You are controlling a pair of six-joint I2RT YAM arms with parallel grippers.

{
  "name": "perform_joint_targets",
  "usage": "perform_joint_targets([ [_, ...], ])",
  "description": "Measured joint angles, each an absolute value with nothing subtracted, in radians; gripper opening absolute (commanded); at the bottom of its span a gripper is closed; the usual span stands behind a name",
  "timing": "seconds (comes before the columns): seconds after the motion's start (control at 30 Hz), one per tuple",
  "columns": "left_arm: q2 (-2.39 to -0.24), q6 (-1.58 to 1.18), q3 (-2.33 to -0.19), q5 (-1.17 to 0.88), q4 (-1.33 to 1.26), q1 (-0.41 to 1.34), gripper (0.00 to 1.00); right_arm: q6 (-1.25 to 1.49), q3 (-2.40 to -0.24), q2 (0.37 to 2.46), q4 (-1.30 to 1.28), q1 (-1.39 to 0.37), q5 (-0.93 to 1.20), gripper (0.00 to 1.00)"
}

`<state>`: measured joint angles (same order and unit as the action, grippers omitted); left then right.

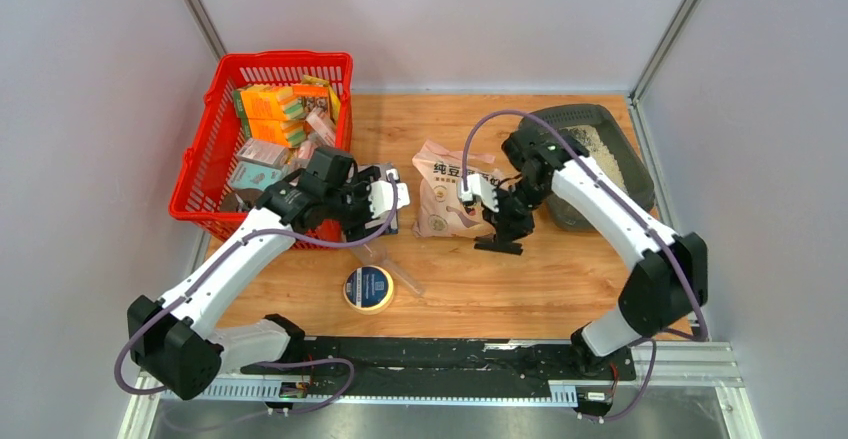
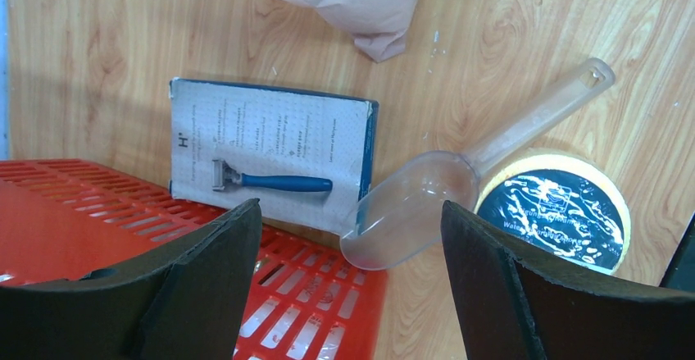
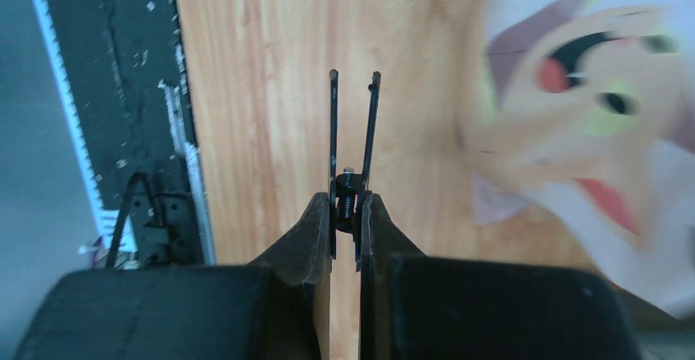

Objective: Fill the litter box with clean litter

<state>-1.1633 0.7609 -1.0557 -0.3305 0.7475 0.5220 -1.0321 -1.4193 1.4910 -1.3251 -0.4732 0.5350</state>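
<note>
The left pincer [image 2: 351, 206] stood wide open over the clear scoop [image 2: 426, 188]. The right pincer [image 3: 346, 204] was closed on a thin black metal piece [image 3: 333, 147]. Beyond it, the litter box [image 1: 600, 119] held loose litter [image 1: 606, 144]. Beside it, the soft bag [image 1: 445, 184] would probably sag, so its top edge seemed the best hold.

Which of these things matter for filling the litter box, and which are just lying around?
Job: litter box, litter, bag, scoop, perhaps the black clip.
Lying about: basket, razor box, tape.

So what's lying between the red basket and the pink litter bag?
A flat razor pack on the wooden table; the left wrist view shows it clearly.
</note>
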Motion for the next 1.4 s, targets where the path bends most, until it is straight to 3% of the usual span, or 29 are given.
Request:
perform_joint_targets([
  [0.3,-1.196,0.749,-1.059,-0.347,0.77,0.522,0.86,-1.191,-1.371,1.781,-1.34,-0.426,0.621,0.05],
  [0.7,-1.246,0.738,-1.079,-0.355,0.781,0.522,0.86,-1.166,-1.182,1.79,-1.346,-0.372,0.608,0.15],
  [0.83,-1.277,0.738,-1.095,-0.357,0.786,0.522,0.86,-1.148,-1.167,1.79,-1.346,-0.345,0.594,0.3],
  [0.9,-1.286,0.738,-1.104,-0.356,0.788,0.522,0.86,-1.138,-1.167,1.79,-1.346,-0.336,0.584,0.32],
  [1.03,-1.292,0.757,-1.109,-0.358,0.794,0.522,0.86,-1.11,-1.169,1.788,-1.343,-0.311,0.566,0.53],
  [1.4,-1.393,0.974,-1.198,-0.349,0.902,0.486,0.86,-1.067,-1.289,1.678,-1.362,-0.227,0.553,0.57],
])
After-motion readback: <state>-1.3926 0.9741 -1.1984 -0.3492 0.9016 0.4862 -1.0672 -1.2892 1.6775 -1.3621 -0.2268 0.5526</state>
